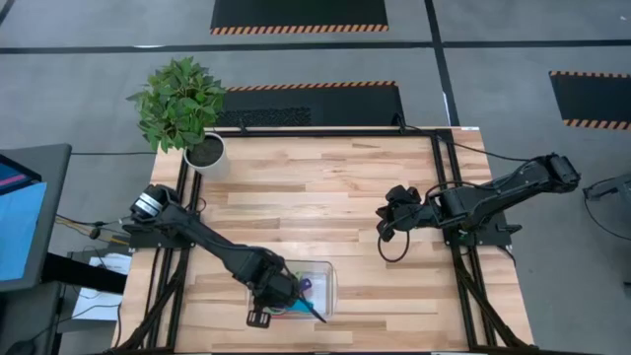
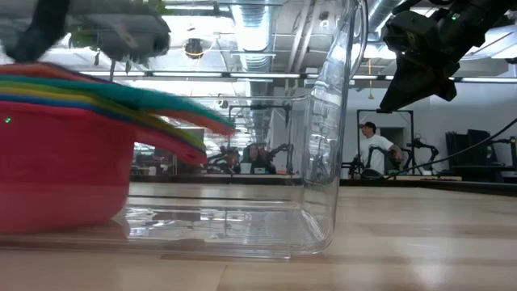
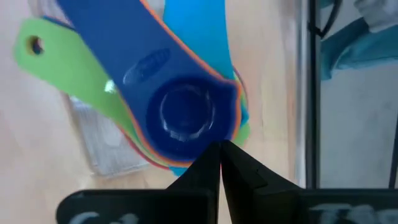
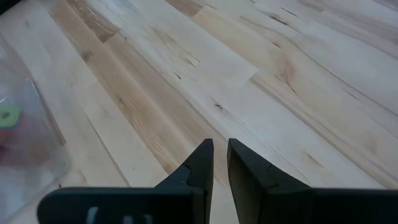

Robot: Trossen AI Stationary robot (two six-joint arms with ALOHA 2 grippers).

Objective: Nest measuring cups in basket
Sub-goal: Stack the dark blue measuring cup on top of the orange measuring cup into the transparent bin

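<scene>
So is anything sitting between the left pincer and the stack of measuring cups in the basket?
Nothing visible does. The left pincer, fingers shut, hangs directly over the nested measuring cups, dark blue on top, which already sit inside the clear basket. The right pincer waits above bare table.

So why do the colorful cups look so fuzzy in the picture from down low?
In the low view the stacked cups sit very near the camera, so they blur, and the clear basket bends the room lights; the left wrist view shows the cups more crisply.

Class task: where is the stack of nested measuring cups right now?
In the high view, the stack of measuring cups sits inside the clear basket at the table's near edge, left of centre, directly beneath the left claw.
</scene>
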